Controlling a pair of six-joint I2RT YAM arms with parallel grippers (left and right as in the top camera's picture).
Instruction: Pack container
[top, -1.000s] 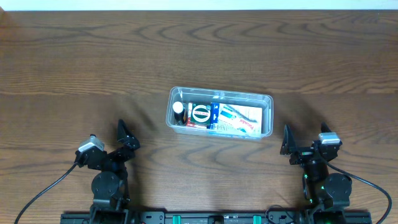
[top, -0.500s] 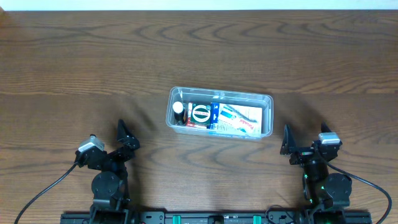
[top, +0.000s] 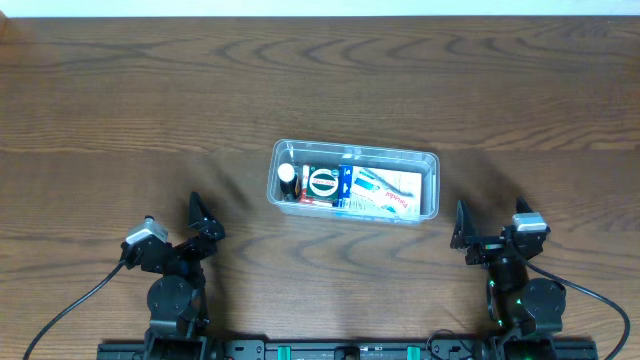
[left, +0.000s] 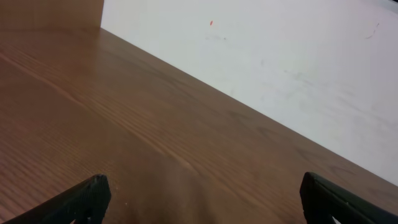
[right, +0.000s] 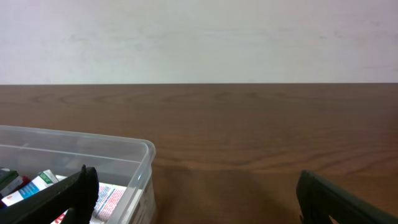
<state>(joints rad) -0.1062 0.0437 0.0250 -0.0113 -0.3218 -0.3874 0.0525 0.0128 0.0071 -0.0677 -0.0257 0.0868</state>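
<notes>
Wooden table (top: 100, 100) | container (top: 432, 180) between, beyond left fingers (top: 197, 211) and right fingers (top: 461, 222)

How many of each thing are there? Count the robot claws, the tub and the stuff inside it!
Grippers: 2 (left gripper, right gripper)
Container: 1
Bottle: 1
Boxes: at least 2 (box with a round logo, white and blue box); they are tightly packed, so there may be more
Total: at least 6
</notes>
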